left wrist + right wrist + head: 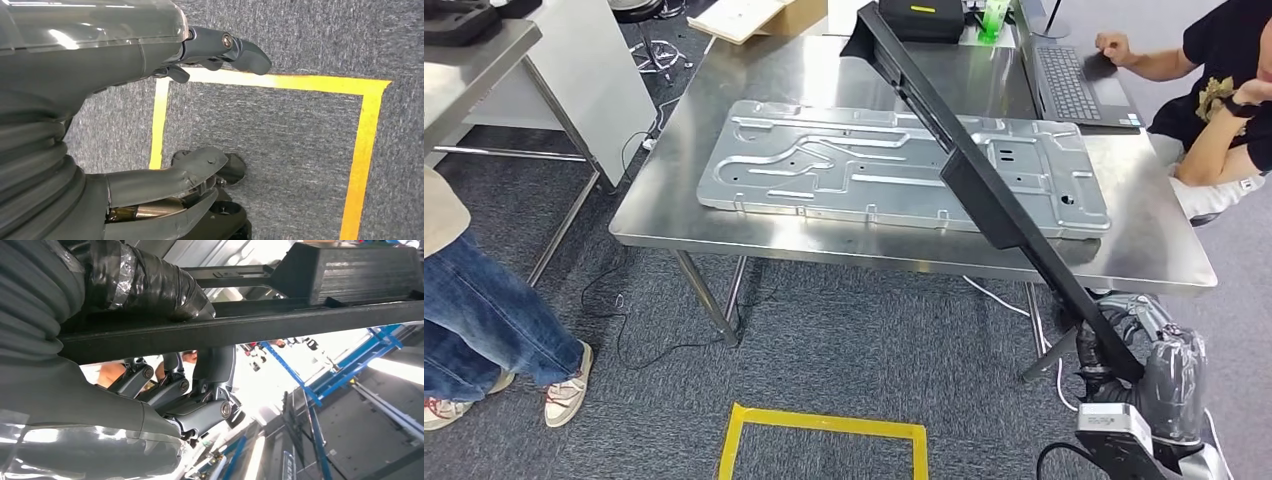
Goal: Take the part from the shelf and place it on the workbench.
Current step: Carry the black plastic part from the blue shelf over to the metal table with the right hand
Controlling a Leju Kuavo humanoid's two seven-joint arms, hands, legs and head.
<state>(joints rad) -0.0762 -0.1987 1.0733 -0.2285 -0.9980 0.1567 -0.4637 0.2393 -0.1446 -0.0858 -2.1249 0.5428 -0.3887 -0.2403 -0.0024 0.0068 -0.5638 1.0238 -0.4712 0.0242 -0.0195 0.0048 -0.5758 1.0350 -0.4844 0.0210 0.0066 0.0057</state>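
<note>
Grey ribbed wrist covers, dark fingers (pixel 200 410), tape-wrapped thumb (pixel 150 285)

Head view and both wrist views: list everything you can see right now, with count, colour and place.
long part: one, black, held at its near end, slanting over the workbench
workbench: one, steel, centre
metal panel: one, silver, flat on workbench
laptop: one, dark grey, far right of workbench
cardboard box: one, brown, far edge
floor tape square: one, yellow, on the carpet
people: two, one seated at the laptop, one in jeans at left
right hand: grips the long part
left hand: hangs over the floor, holds nothing
</note>
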